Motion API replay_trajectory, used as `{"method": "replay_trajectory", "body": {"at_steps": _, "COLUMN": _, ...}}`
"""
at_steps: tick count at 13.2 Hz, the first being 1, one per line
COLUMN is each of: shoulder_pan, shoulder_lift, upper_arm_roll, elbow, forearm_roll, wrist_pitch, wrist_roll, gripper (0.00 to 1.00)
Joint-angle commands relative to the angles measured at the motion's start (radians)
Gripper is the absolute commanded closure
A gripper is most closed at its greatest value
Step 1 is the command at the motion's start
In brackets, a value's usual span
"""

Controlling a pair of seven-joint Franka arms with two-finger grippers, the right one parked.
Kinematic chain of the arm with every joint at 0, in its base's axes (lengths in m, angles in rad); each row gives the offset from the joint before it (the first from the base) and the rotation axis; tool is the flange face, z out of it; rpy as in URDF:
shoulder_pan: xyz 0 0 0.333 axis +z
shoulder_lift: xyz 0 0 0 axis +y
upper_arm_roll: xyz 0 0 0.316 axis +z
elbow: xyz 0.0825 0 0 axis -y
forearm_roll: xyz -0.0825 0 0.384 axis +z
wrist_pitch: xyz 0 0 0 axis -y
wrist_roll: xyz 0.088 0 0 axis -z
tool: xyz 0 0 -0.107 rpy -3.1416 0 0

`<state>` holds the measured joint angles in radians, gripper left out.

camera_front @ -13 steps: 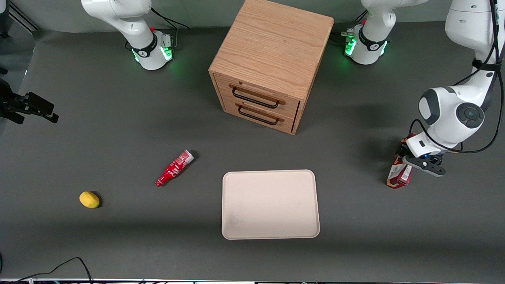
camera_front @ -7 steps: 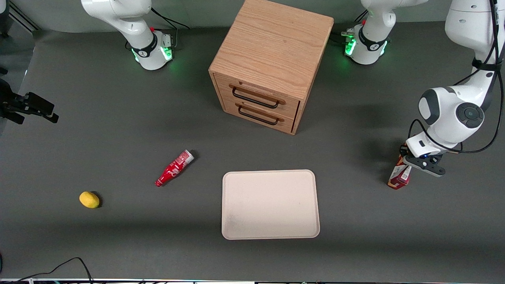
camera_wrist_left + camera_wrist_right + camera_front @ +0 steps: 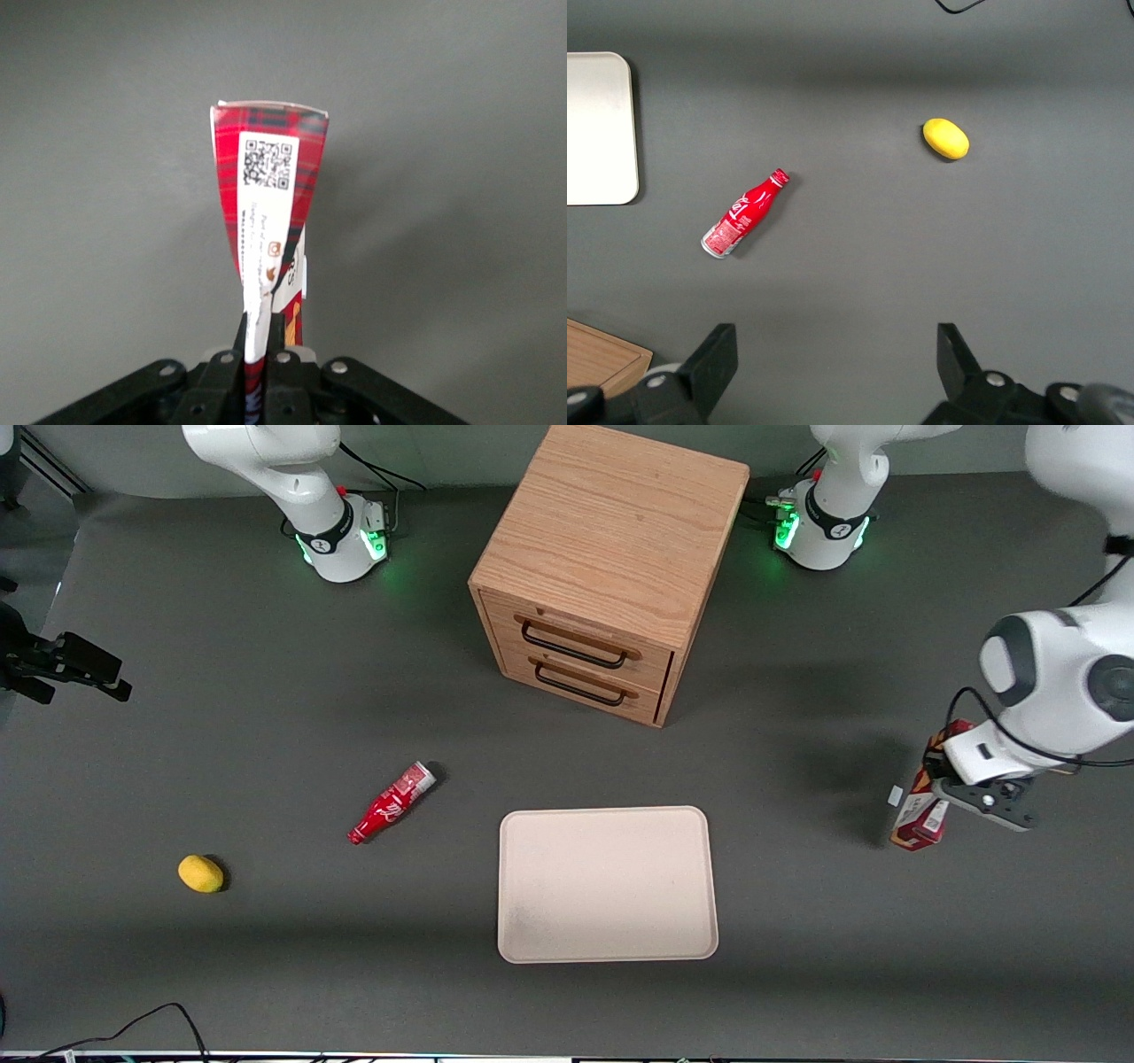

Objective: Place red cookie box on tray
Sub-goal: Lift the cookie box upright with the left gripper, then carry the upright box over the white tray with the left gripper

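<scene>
Though the arm's wrist hides most of it, the gripper (image 3: 941, 795) pinches the red cookie box (image 3: 918, 821) toward the working arm's end of the table, seemingly lifted, well apart from the bare tray (image 3: 608, 884)

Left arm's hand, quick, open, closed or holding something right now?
Left arm's hand: closed on the long dark-red cardboard cookie box, gripping it around its middle, toward the working arm's end of the table, apart from the cream-beige tray.
</scene>
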<state>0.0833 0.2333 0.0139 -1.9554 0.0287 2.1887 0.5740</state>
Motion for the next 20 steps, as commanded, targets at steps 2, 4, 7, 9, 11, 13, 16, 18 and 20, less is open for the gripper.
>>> {"method": "replay_trajectory", "body": {"at_steps": 2, "shoulder_pan": -0.014, "shoulder_lift": -0.011, "upper_arm_roll": 0.003, "elbow": 0.37, "forearm_roll": -0.012, "wrist_pitch": -0.443, "wrist_roll": -0.057, "gripper": 1.0}}
{"method": "replay_trajectory", "body": {"at_steps": 4, "shoulder_pan": -0.02, "shoulder_lift": -0.009, "upper_arm_roll": 0.001, "elbow": 0.524, "forearm_roll": -0.012, "wrist_pitch": -0.62, "wrist_roll": -0.08, "gripper": 1.0}}
{"method": "replay_trajectory", "body": {"at_steps": 7, "shoulder_pan": -0.04, "shoulder_lift": 0.012, "upper_arm_roll": 0.001, "elbow": 0.696, "forearm_roll": -0.016, "wrist_pitch": -0.775, "wrist_roll": -0.133, "gripper": 1.0}}
{"method": "replay_trajectory", "body": {"at_steps": 9, "shoulder_pan": -0.091, "shoulder_lift": 0.037, "upper_arm_roll": -0.015, "elbow": 0.73, "forearm_roll": -0.016, "wrist_pitch": -0.781, "wrist_roll": -0.236, "gripper": 1.0}}
{"method": "replay_trajectory", "body": {"at_steps": 11, "shoulder_pan": -0.144, "shoulder_lift": 0.104, "upper_arm_roll": -0.063, "elbow": 0.772, "forearm_roll": -0.016, "wrist_pitch": -0.723, "wrist_roll": -0.424, "gripper": 1.0}}
{"method": "replay_trajectory", "body": {"at_steps": 13, "shoulder_pan": -0.2, "shoulder_lift": 0.235, "upper_arm_roll": -0.101, "elbow": 0.878, "forearm_roll": -0.013, "wrist_pitch": -0.658, "wrist_roll": -0.607, "gripper": 1.0}}
{"method": "replay_trajectory", "body": {"at_steps": 16, "shoulder_pan": -0.299, "shoulder_lift": 0.404, "upper_arm_roll": -0.101, "elbow": 1.01, "forearm_roll": -0.012, "wrist_pitch": -0.554, "wrist_roll": -0.811, "gripper": 1.0}}
{"method": "replay_trajectory", "body": {"at_steps": 18, "shoulder_pan": -0.355, "shoulder_lift": 0.464, "upper_arm_roll": -0.095, "elbow": 1.015, "forearm_roll": -0.004, "wrist_pitch": -0.457, "wrist_roll": -0.911, "gripper": 1.0}}
{"method": "replay_trajectory", "body": {"at_steps": 20, "shoulder_pan": -0.404, "shoulder_lift": 0.521, "upper_arm_roll": -0.094, "elbow": 1.017, "forearm_roll": -0.004, "wrist_pitch": -0.368, "wrist_roll": -1.03, "gripper": 1.0}}
